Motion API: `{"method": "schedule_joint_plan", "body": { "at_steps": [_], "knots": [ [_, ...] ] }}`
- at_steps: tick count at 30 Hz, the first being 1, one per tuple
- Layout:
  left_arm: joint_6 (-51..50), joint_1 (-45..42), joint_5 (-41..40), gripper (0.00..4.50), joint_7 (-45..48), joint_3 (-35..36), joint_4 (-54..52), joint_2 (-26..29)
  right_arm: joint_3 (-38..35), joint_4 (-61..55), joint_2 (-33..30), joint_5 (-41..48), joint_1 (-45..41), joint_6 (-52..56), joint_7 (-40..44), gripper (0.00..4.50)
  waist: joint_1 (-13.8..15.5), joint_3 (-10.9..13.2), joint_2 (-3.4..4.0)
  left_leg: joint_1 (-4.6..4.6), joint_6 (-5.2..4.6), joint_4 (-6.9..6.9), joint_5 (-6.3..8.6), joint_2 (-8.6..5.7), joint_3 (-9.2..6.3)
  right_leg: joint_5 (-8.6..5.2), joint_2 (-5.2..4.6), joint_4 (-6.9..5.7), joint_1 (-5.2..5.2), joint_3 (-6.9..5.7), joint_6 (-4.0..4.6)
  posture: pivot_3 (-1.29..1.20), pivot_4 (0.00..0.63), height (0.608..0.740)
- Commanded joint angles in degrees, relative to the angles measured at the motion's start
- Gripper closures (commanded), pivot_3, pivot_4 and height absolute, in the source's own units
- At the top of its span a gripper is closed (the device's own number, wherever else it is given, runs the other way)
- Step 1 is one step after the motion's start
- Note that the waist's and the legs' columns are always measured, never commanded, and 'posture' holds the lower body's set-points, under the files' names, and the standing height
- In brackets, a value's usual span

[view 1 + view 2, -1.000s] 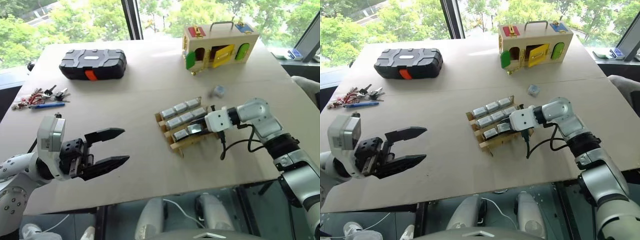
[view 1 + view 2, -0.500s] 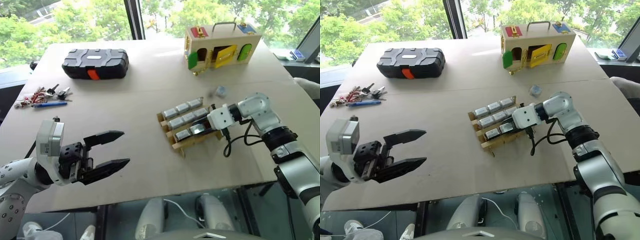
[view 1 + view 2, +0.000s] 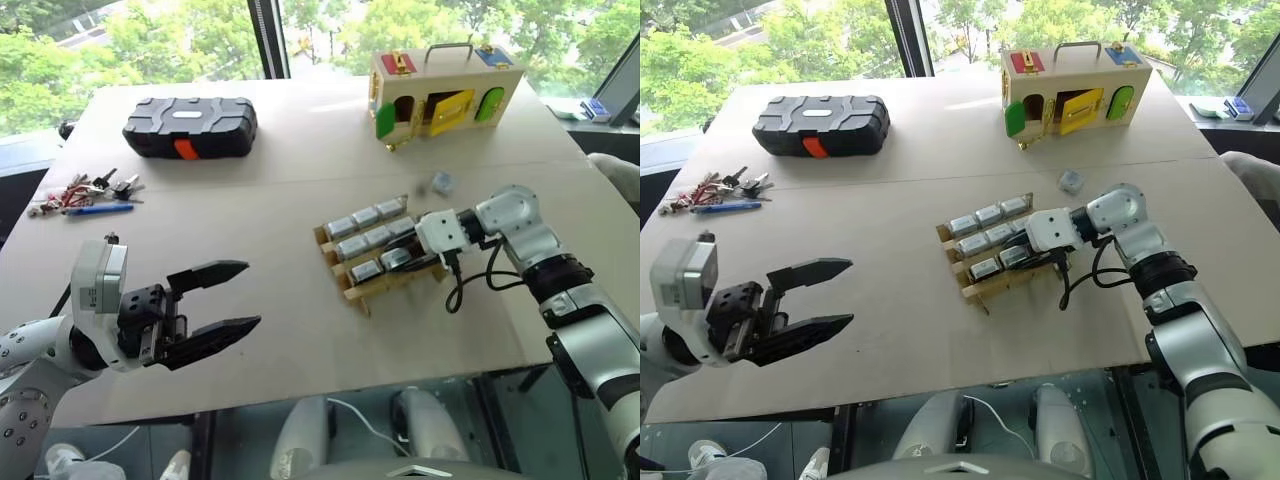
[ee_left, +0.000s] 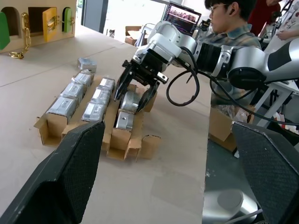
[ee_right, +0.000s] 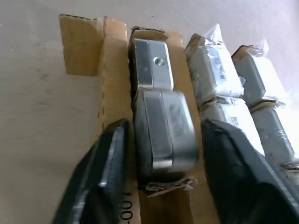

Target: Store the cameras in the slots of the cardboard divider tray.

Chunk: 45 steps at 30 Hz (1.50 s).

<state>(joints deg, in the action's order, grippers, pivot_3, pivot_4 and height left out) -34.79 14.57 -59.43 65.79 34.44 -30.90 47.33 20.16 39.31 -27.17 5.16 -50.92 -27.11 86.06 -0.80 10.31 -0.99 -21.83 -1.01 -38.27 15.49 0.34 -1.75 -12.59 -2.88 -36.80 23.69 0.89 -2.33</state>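
Observation:
The cardboard divider tray (image 3: 362, 295) lies right of the table's middle, with several pale grey cameras (image 3: 364, 217) in its rows. My right gripper (image 3: 396, 258) reaches in from the right over the near row, open. Its fingers (image 5: 110, 158) stand on either side of one camera (image 5: 163, 135) that lies in its slot, with a small gap on each side. Another camera (image 5: 150, 65) sits just beyond it in the same row. A loose camera (image 3: 439, 182) rests on the table behind the tray. My left gripper (image 3: 250, 294) hovers open and empty at the near left.
A black case (image 3: 188, 126) sits at the far left and a wooden box (image 3: 445, 95) with coloured doors at the far right. Keys (image 3: 85, 188) and a blue pen (image 3: 95, 210) lie by the left edge. A person (image 4: 229, 23) sits beyond the table.
My right gripper has opened and let go of the camera, which now lies in the near row of the tray. The left gripper has kept still.

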Motion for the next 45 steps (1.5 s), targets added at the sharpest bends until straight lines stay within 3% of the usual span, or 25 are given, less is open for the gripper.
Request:
{"method": "schedule_joint_plan", "body": {
  "at_steps": [1, 5, 9, 11, 13, 14, 17, 20, 22, 28, 30, 45],
  "knots": [
    [1.0, -0.4, -0.7, 0.00, 0.3, 0.5, -0.9, 0.1, -0.6, -3.6, -0.6, -0.3, 2.2, 0.9, -0.4, 1.03, 0.0, 0.0, 0.00, 0.00, 0.00, 0.00, 0.00, 0.00, 0.01, 0.00, 0.00, 0.00, 0.00, 0.00, 0.00, 0.00, 0.150, 0.740],
    [1.3, -1.9, -0.6, 0.00, -0.2, -1.2, -0.5, -0.4, -5.6, -23.6, -4.7, 7.3, 7.1, 15.4, -3.4, 1.03, 0.2, 0.1, 0.11, -0.07, 0.00, 0.00, 0.00, 0.01, -0.04, 0.02, 0.00, 0.00, 0.03, -0.02, -0.04, 0.00, 0.150, 0.740],
    [1.0, -4.5, -1.6, 0.00, -2.9, -3.3, -0.6, -2.0, -15.0, -44.4, -9.1, 16.7, 13.1, 43.7, -17.9, 1.03, 0.2, 0.1, 0.23, -0.25, 0.00, -0.01, 0.00, -0.02, -0.06, 0.09, -0.07, -0.01, 0.19, -0.03, -0.15, 0.00, 0.150, 0.740],
    [0.7, -5.9, -2.1, 0.00, -4.6, -4.1, -0.5, -2.9, -19.6, -44.8, -8.7, 18.3, 13.0, 55.7, -27.5, 0.76, 0.1, 0.1, 0.17, -0.22, 0.00, -0.01, 0.00, -0.02, -0.05, 0.06, -0.08, -0.01, 0.17, -0.03, -0.10, 0.00, 0.150, 0.740],
    [0.8, -7.6, -2.0, 0.00, -7.0, -4.6, 0.1, -3.8, -22.3, -43.3, -6.6, 13.3, 13.7, 57.7, -38.9, 0.12, 0.0, 0.1, 0.10, -0.14, 0.00, -0.03, 0.00, -0.01, -0.04, 0.00, -0.07, -0.01, 0.10, -0.03, 0.00, 0.00, 0.150, 0.740],
    [0.8, -8.3, -2.0, 0.00, -7.9, -4.8, 0.5, -4.1, -23.2, -41.6, -4.9, 9.5, 13.5, 56.9, -46.0, 0.02, 0.0, 0.1, 0.10, -0.11, 0.00, -0.03, 0.00, -0.02, -0.03, 0.00, -0.06, -0.02, 0.07, -0.03, 0.00, 0.00, 0.150, 0.740],
    [1.3, -9.5, -0.6, 0.00, -7.4, -5.5, 1.8, -3.5, -22.2, -38.8, -2.5, 3.0, 11.8, 61.5, -56.9, 0.02, -0.1, 0.1, 0.14, -0.08, 0.02, -0.04, -0.02, -0.04, 0.06, 0.03, 0.05, -0.05, 0.11, 0.05, 0.04, 0.00, 0.150, 0.740],
    [2.0, -11.7, 0.6, 0.00, -6.1, -5.5, 4.6, -2.4, -28.5, -27.5, 4.7, 6.5, 3.3, 69.1, -66.2, 0.02, -0.5, 0.1, 0.18, -0.19, 0.04, -0.01, -0.04, -0.09, 0.18, 0.05, 0.11, -0.10, 0.32, 0.15, 0.05, 0.00, 0.150, 0.740],
    [2.2, -12.7, 1.2, 0.00, -5.6, -5.8, 5.6, -2.3, -31.9, -19.9, 8.0, 7.4, -1.3, 68.7, -70.8, 0.02, -1.2, 0.1, 0.19, -0.26, 0.04, -0.01, -0.04, -0.07, 0.29, 0.21, 0.18, -0.15, 0.47, 0.24, -0.01, 0.00, 0.150, 0.740],
    [3.2, -11.7, 2.4, 0.00, -4.1, -5.8, 6.0, -2.8, -31.5, -3.5, 11.0, 5.3, -8.8, 62.8, -75.2, 0.02, -1.4, 0.1, 0.18, -0.57, 0.03, 0.07, -0.03, -0.06, 0.26, 0.26, 0.17, 0.00, 0.58, 0.03, -0.08, 0.00, 0.150, 0.740],
    [3.5, -11.3, 2.6, 0.00, -4.0, -5.7, 6.1, -3.0, -31.3, 1.6, 12.0, 4.8, -10.8, 61.4, -76.6, 0.02, -1.6, 0.1, 0.18, -1.05, 0.05, 0.07, -0.04, -0.08, 0.26, 0.28, 0.13, -0.06, 1.11, 0.18, -0.10, 0.00, 0.150, 0.740],
    [6.8, -8.4, 4.1, 0.00, -1.2, -2.3, 7.2, -2.5, -32.3, 25.6, 15.6, 4.1, -20.0, 49.9, -79.4, 0.02, -1.7, 0.1, 0.19, -1.00, 0.04, 0.09, -0.04, -0.06, 0.27, 0.27, 0.16, -0.16, 1.13, 0.12, -0.09, 0.00, 0.150, 0.740]
  ]
}}
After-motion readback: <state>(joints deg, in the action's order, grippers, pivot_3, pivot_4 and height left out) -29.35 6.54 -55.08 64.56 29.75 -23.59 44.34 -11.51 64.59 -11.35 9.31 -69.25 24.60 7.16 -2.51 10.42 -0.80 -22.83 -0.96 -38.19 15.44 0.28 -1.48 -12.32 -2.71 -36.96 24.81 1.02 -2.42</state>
